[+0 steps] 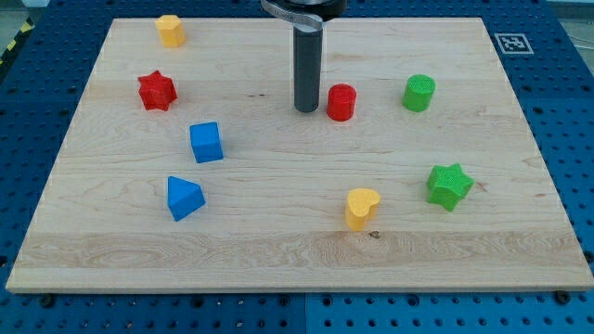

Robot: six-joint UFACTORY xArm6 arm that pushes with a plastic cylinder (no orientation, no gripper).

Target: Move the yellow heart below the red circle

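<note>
The yellow heart [361, 207] lies on the wooden board toward the view's bottom, right of centre. The red circle [342, 101] stands above it, near the board's middle top. My tip [306, 109] rests on the board just left of the red circle, close to it but with a small gap. The heart is well below the tip and slightly to its right.
A green circle [419, 93] sits right of the red circle. A green star [449, 186] lies right of the heart. A yellow block [170, 31], a red star [157, 91], a blue cube [206, 142] and a blue triangle [184, 198] are on the left half.
</note>
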